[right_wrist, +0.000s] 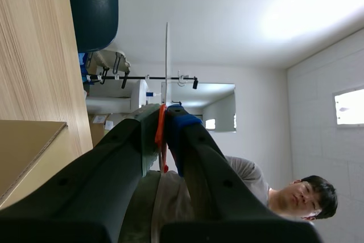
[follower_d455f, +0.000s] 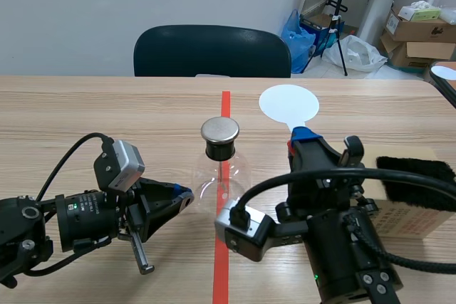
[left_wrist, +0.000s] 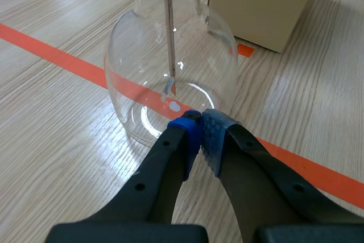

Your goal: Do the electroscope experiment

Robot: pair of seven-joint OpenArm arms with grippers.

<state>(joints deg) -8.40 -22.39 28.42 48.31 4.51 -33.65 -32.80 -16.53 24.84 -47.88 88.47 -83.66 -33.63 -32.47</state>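
Flask: clear round glass flask [follower_d455f: 221,172] with black stopper and flat metal cap, upright, just ahead of the left gripper [left_wrist: 200,134].
Disc: white round disc [follower_d455f: 288,105] on an orange handle, level, pinched in the right gripper [follower_d455f: 303,135].
Fur: black fur strip [follower_d455f: 417,171], beside the right gripper.

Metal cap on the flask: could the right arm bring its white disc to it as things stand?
Probably yes: the metal cap is uncovered, the left gripper sits low by the flask, and nothing stands between the cap and the white disc in the right gripper.
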